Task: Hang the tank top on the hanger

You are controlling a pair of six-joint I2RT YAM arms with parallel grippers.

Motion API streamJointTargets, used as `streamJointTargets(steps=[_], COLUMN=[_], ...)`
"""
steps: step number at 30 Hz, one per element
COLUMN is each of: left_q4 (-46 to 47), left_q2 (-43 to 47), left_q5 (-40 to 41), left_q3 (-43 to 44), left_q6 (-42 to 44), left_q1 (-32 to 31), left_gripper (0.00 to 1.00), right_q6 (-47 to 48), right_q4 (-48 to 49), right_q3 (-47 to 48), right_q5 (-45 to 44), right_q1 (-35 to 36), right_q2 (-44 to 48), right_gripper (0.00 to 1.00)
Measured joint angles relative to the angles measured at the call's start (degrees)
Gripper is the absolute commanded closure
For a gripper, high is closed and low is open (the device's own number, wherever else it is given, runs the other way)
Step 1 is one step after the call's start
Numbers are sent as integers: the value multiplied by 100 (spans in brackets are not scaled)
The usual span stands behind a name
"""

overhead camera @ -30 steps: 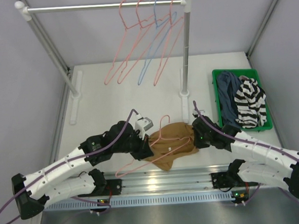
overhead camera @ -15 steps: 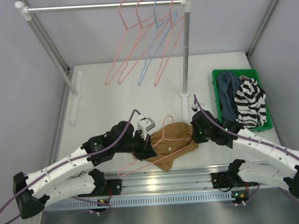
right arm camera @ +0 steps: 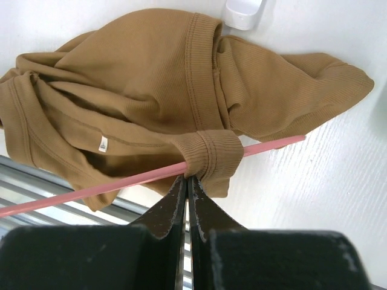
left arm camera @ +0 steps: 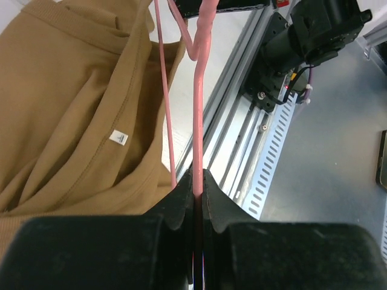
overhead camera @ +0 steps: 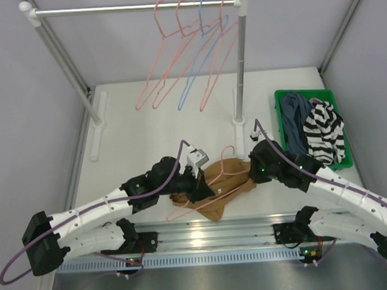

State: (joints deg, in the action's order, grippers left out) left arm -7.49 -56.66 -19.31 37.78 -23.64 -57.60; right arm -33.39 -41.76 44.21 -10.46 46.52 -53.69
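Low in the frame's centre, the left gripper [left arm camera: 198, 176] is clamped tight on the hanger [left arm camera: 197, 109]. The right gripper [right arm camera: 186, 181], fully closed, pinches the strap of the tank top [right arm camera: 139, 78].

Diffuse overhead light is lighting all 3 views brightly, shadows on the table [overhead camera: 140, 128] are falling soft, the metal rail [overhead camera: 199, 240] is throwing glare, and the 2 wrist views are blurring along the near bottom edge.

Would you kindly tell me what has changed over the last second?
The left pincer, shut on the hanger, carried it rightward and forward; the tank top stayed about as wide. The right pincer stayed shut on the tank top; rack and bin unchanged.
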Motion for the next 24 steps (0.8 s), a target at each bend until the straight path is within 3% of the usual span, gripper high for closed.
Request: streamJointTargets(steps=[9,21,24], left_q4=[1906,3320,3515], left_q2=[-807,-1696,-1773], left_q5=[-149,-402,-437], left_q3=[-625,-636,-636], left_q6=[-2,129,131], left_q1=[0,2,2], left_gripper=[100,100,100], right_q6=[90,131,157], right_q4=[-271,-533,-535], right_q3=[330,573,577], right_q5=[0,-39,-79], right_q1=[26,37,37], right_q2=[94,262,264], right_gripper=[100,100,92])
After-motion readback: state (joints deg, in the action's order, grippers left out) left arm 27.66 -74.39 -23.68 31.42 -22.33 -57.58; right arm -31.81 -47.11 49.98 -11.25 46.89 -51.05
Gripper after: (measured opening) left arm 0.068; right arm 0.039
